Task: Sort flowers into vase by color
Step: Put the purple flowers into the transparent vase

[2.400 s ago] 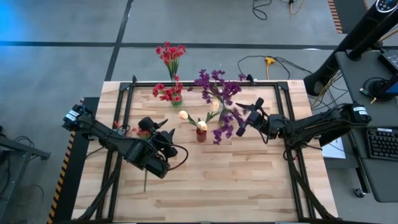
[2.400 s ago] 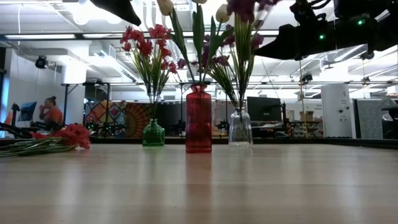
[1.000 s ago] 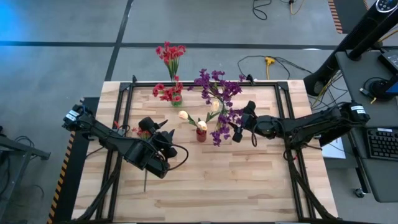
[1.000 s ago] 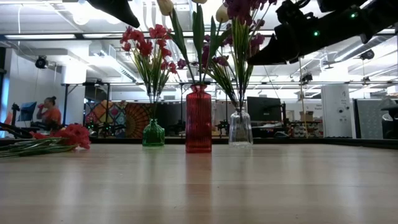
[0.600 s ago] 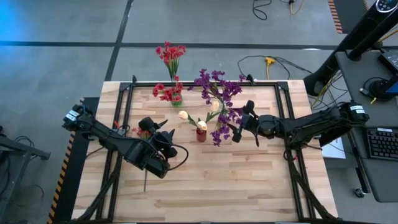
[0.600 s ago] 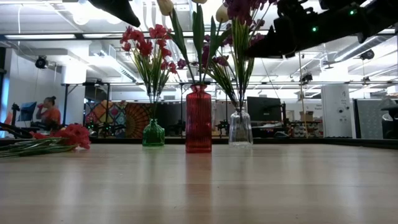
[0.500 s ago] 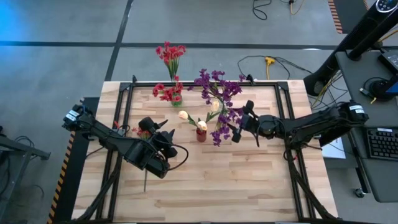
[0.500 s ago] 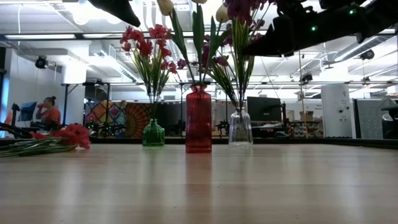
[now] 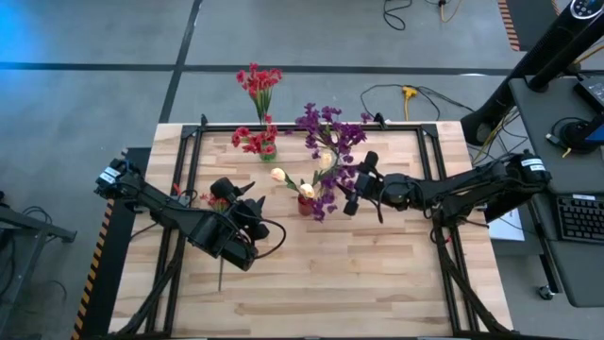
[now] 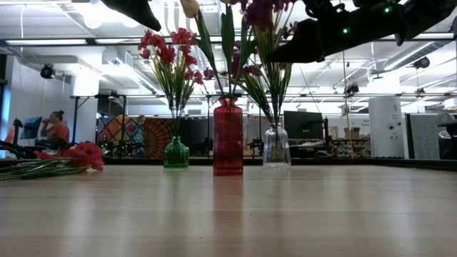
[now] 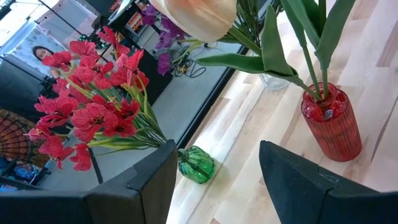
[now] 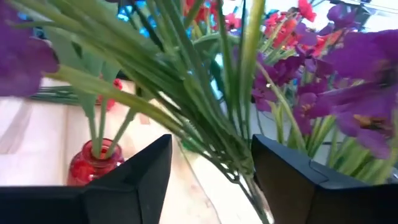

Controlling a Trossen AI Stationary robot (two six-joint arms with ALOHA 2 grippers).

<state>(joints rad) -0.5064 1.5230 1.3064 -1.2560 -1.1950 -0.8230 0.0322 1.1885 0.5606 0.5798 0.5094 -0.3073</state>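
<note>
Right gripper (image 9: 351, 195) has pushed further toward frame centre in the high view since the earlier frames, and the purple flowers (image 9: 326, 132) now lean left with it, lowest blossoms nearly over the red vase (image 9: 305, 204). Right wrist view: its fingers are spread either side of the green stem bundle above the clear vase (image 10: 275, 147), with daylight only on the left side, so parted around the stems, not clamped. Left gripper (image 9: 247, 225) sits parked centre-left of the high frame over the tabletop (image 9: 377, 274), fingers apart and empty in its own wrist view, looking toward the green vase (image 11: 196, 164) and the red vase. Task state: red flowers (image 9: 259, 83) stand in the green vase at upper centre, the cream flowers (image 9: 279, 175) are in the red vase at centre, purple in the clear vase just right of it. One more red sprig (image 10: 78, 154) lies flat at the left edge of the low view, stems pointing left out of frame; looks unsorted. Key relation: the purple stems run up between the right gripper's fingers, long axis roughly vertical but tilted left; closing would catch them mid-stem. Right arm is clearly the nearer one for that bunch. Lying sprig is on the left arm's side. Risk as I read it: more leftward push could tip the clear vase or tangle purple into the cream blossoms.
</note>
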